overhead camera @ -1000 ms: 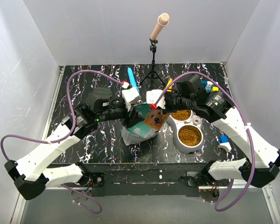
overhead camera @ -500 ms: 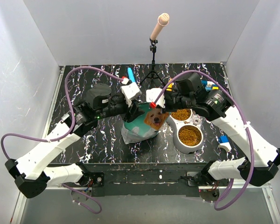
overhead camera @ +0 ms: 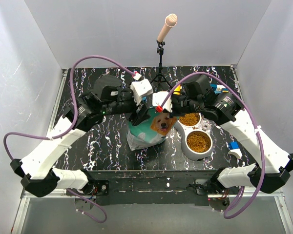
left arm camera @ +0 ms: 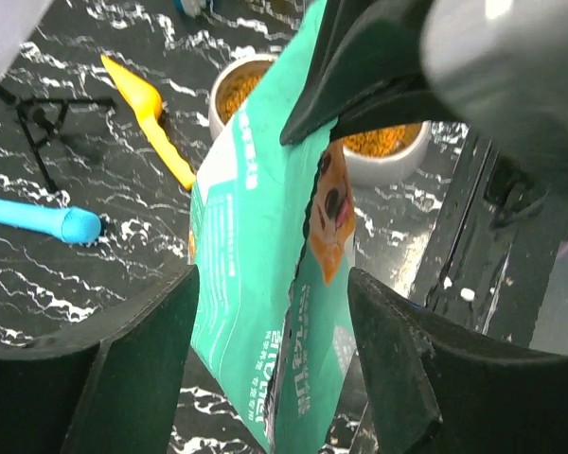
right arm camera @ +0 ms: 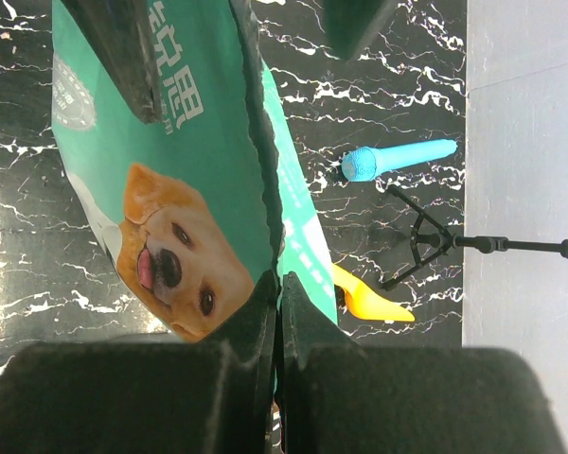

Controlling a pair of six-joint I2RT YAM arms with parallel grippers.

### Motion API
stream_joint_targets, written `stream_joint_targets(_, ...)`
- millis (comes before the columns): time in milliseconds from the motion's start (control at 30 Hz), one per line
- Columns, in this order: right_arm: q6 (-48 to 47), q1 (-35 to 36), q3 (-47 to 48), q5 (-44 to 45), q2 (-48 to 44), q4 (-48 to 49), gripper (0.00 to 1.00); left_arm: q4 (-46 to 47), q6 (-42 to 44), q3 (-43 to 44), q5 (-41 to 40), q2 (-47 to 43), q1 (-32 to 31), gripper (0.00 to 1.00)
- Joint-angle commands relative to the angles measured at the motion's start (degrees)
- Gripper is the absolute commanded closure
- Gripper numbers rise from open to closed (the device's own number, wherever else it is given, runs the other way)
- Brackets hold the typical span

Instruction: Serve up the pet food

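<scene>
Bag location: the pet food bag (overhead camera: 147,130) stood upright near the middle of the table (overhead camera: 100,146), just beside the twin bowls (overhead camera: 204,127), both of which held kibble (overhead camera: 198,141).
Right gripper: the right gripper (right arm camera: 276,288) was clamped on the bag's top edge.
Left gripper: the left gripper (left arm camera: 273,279) was spread wide, one finger on each side of the bag, with no contact evident.
Handling: judged a soft, glossy pouch. Its walls were likely to buckle, its contents to shift and its film to slip.
Hold point: the flat top seam was judged stiffest. A second hold on the upper side panel would suit tipping.
</scene>
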Motion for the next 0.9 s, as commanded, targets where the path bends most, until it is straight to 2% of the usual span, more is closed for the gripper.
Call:
stream_joint_targets(0, -0.5, -0.2, 2.4, 0.0, -1.6, 3.0, 0.99, -7.8, 3.9, 3.8, -0.1, 2.9, -0.2, 0.39)
stream_joint_targets(100, -0.3, -0.2, 2.5, 0.1, -1.7, 3.2, 0.99, -7.2, 4.3, 3.4, -0.7, 2.9, -0.2, 0.41)
stream_joint_targets(167, 0.0, -0.1, 2.4, 0.2, -1.8, 3.5, 0.99, -6.0, 4.5, 2.9, -1.3, 2.7, -0.2, 0.5)
stream_joint_targets(233, 0.2, -0.1, 2.2, 0.4, -1.9, 3.6, 0.99, -5.0, 5.2, 2.1, -1.5, 2.7, -0.2, 0.62)
stream_joint_targets(267, 0.3, 0.0, 2.2, 0.5, -1.9, 3.8, 0.99, -4.9, 5.6, 2.2, -2.1, 3.0, -0.2, 0.72)
stream_joint_targets(333, 0.4, 0.0, 1.8, 1.1, -2.2, 4.2, 0.99, -5.2, 6.8, 2.7, -3.7, 3.4, -0.3, 1.0)
stream_joint_targets(467, 1.4, 0.0, 1.3, 2.1, -2.6, 5.4, 0.99, -5.6, 8.1, 3.7, -6.0, 2.4, -0.6, 1.0)
stream_joint_targets(600, 2.7, 0.0, -1.1, 3.4, -3.6, 8.8, 0.79, -6.0, 8.4, 3.5, -3.1, 1.6, -0.7, 1.0)
stream_joint_targets(667, 2.7, 0.0, -3.2, 4.6, -4.8, 11.1, 0.73, -6.3, 8.1, 3.5, -1.9, 1.4, -0.6, 1.0)
stream_joint_targets(833, 1.8, -2.1, -4.8, 4.9, -5.6, 10.2, 0.71, -7.4, 7.8, 3.9, -1.5, 1.0, -0.6, 1.0)
stream_joint_targets(867, 1.8, -2.6, -4.9, 4.6, -5.5, 10.1, 0.72, -7.3, 7.4, 3.5, -2.2, 0.9, -0.6, 0.93)
